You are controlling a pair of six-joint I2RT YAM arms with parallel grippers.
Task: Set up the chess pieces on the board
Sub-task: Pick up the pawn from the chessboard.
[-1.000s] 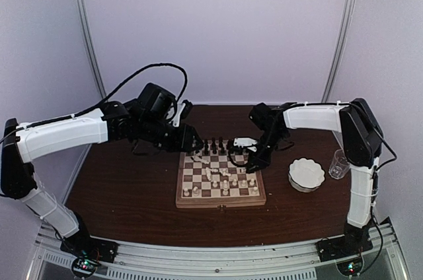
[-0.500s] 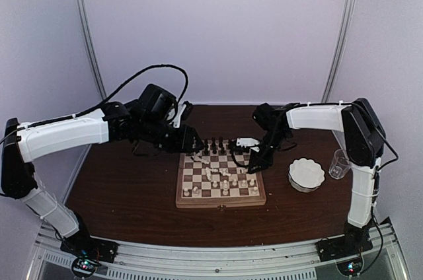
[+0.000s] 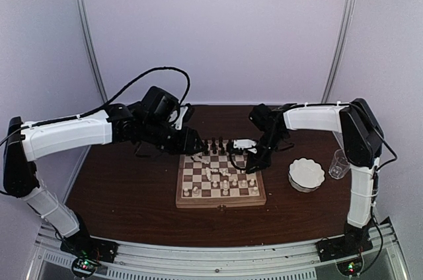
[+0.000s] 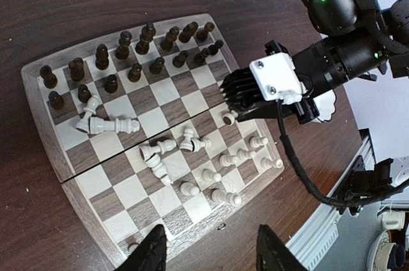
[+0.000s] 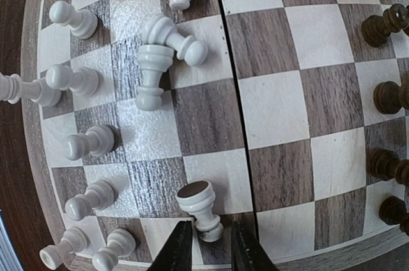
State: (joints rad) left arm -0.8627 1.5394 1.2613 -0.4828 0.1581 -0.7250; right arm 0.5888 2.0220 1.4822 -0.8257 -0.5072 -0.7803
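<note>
Bottom centre, right wrist view: the right gripper straddles a toppled white piece on the board; we cannot tell whether it is clamped. The left gripper hangs parted and empty. We judge that the next move is to secure the piece and stand it among the white ranks at frame left.

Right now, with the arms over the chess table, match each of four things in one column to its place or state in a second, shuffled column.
Things:
1. dark chess pieces
2. white pieces mid-board
3. white scalloped bowl
4. clear cup

Places or states:
A. just right of the board
B. lying toppled
C. standing upright along the board's far side
D. farthest right, beyond the bowl

Pairs: 1-C, 2-B, 3-A, 4-D
</note>
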